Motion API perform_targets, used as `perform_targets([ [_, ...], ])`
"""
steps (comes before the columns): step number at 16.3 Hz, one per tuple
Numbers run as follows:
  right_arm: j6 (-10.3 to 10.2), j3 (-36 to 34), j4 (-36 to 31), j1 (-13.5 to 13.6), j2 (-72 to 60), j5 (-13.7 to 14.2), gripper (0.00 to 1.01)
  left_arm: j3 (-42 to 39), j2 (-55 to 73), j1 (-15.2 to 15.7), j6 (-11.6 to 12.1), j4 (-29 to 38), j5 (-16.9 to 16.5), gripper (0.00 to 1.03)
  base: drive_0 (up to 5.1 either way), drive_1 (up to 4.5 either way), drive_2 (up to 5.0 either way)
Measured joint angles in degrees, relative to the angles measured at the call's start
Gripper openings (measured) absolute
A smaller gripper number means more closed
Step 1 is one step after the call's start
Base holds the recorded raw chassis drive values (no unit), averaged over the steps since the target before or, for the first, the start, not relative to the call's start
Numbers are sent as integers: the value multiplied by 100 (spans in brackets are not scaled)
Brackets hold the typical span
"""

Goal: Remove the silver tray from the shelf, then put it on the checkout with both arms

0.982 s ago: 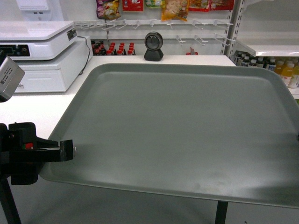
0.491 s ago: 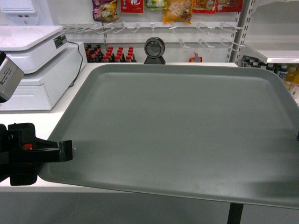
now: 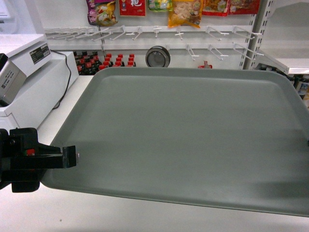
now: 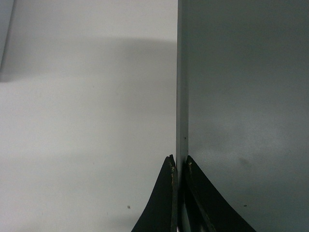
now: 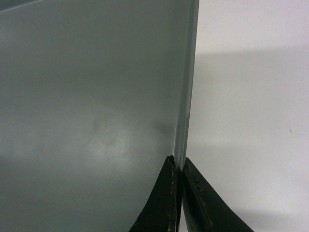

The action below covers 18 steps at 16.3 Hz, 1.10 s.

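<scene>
I'm carrying the silver tray (image 3: pixel 183 140) over the checkout desk (image 3: pixel 72 212); left claw (image 4: pixel 178 166) and right claw (image 5: pixel 177 166) each pinch a rim. Next I'd lower evenly, then release.

The silver tray (image 3: pixel 188 135) fills the middle of the head view above the desk (image 3: pixel 53 212), with the left gripper (image 4: pixel 178 166) closed on its rim at 9 o'clock and the right gripper (image 5: pixel 177 166) closed on its rim at 3 o'clock. The cash register (image 3: pixel 29 82) stands on the desk at 10 o'clock from the tray. The scanner (image 3: pixel 158 56) sits behind the tray's far edge at 12 o'clock, and a shelf (image 3: pixel 289 63) lies at 2 o'clock.
</scene>
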State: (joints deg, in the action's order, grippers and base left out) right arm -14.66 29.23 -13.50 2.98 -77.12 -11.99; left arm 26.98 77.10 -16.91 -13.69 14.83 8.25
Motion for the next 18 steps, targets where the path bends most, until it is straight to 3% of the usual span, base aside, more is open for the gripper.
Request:
perform_targets([
  [2,0,0,-2,0,-2,0,2,0,0,0,0,9,0,3,-3,413,-420],
  [6,0,4,20,-2,-20,2,2,9,35,0,0,-13,2,3,0,0,0],
  [7,7,4,-13,0,-4,-17,2,184,70,-76,-28,-455,310,3,0,0,0],
  [8,151,94,269,0,-42,-94,2,345,260,-83,-28,-487,455,3,0,0,0],
  [9,715,599,446,-26,-715,-249,3,785,1056,170,-26,-319,72,3,0,0,0],
  [10,1154,1843,284,-114,-2406,-295,3,1818,2597,579,-153,-188,-824,3,0,0,0],
  [13,1237,2929,317,-59,-3786,-109,3,2791,3786,656,-129,-354,-931,3,0,0,0],
  [16,1217,3049,409,157,-4306,428,3,3008,4360,579,31,-533,-708,3,0,0,0],
  [18,1204,3001,308,177,-4315,474,3,3010,4363,538,46,-551,-579,3,0,0,0],
])
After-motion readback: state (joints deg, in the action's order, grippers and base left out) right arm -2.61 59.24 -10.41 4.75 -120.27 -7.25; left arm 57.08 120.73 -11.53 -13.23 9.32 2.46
